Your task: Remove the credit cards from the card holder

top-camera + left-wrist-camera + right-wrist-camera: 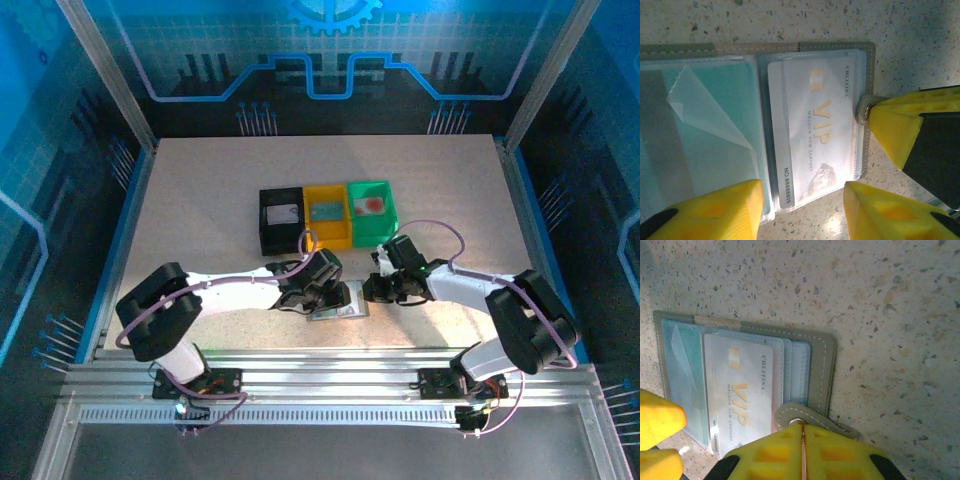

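The closed right end effector (801,436) pins the card holder (820,365) by its tab (807,415), likely so the open left end effector (802,192), straddling the card (815,130), can draw it out.

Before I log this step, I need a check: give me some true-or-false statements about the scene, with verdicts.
The card holder lies open on the table. True.
A VIP card sits in one of its pockets. True.
The right tool hangs wide open in the air. False: it is shut on the tab clasp.
The green bin is empty. False: it holds a card with a red-orange mark.
The left tool is open at the VIP card's end. True.
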